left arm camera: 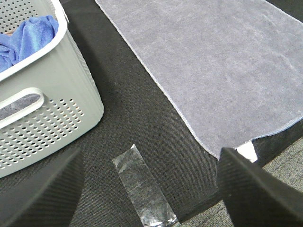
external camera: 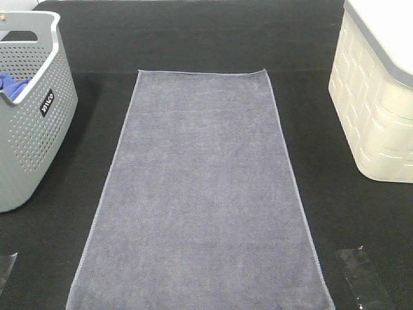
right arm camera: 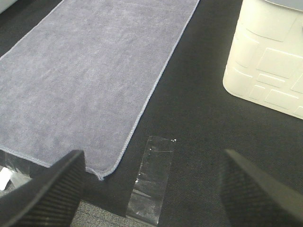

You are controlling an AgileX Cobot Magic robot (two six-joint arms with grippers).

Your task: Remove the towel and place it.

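A black cloth tabletop (external camera: 206, 45) carries the towel (external camera: 200, 194), spread flat down its middle between a grey basket (external camera: 32, 129) and a cream bin (external camera: 377, 110). Both grippers' jaws are spread, empty, hovering near its near corners. Best to pinch each corner at the hem, avoiding the tape strips (right arm camera: 151, 177).

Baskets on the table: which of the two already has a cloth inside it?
The grey perforated basket on the left side holds a bright blue cloth. The cream basket on the right has a lid on top, so its inside is hidden.
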